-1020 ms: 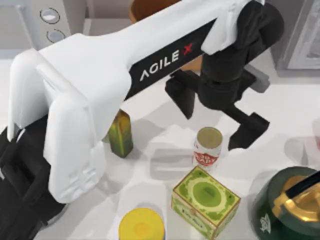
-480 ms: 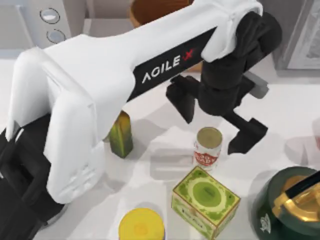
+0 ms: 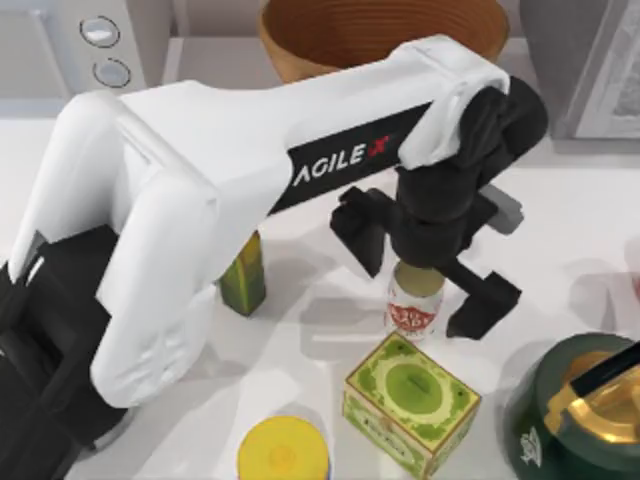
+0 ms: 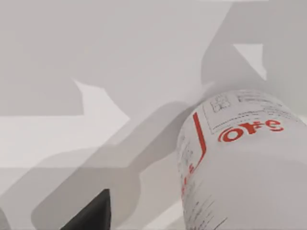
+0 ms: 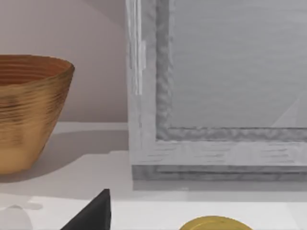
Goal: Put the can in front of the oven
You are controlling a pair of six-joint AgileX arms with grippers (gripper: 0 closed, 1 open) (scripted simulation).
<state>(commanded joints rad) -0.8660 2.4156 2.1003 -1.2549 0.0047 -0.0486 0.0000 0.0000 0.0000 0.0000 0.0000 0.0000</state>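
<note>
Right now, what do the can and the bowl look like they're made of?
Can: likely metal, given the dull gold top, wrapped in a white printed label with red lettering. Bowl: looks like wood or bamboo, brown with fine horizontal banding; could be glazed ceramic.

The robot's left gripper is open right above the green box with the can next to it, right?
Not quite. In the top view the open left gripper is above the can, its fingers on either side of it. The green box sits next to the can, nearer the table's front edge.
</note>
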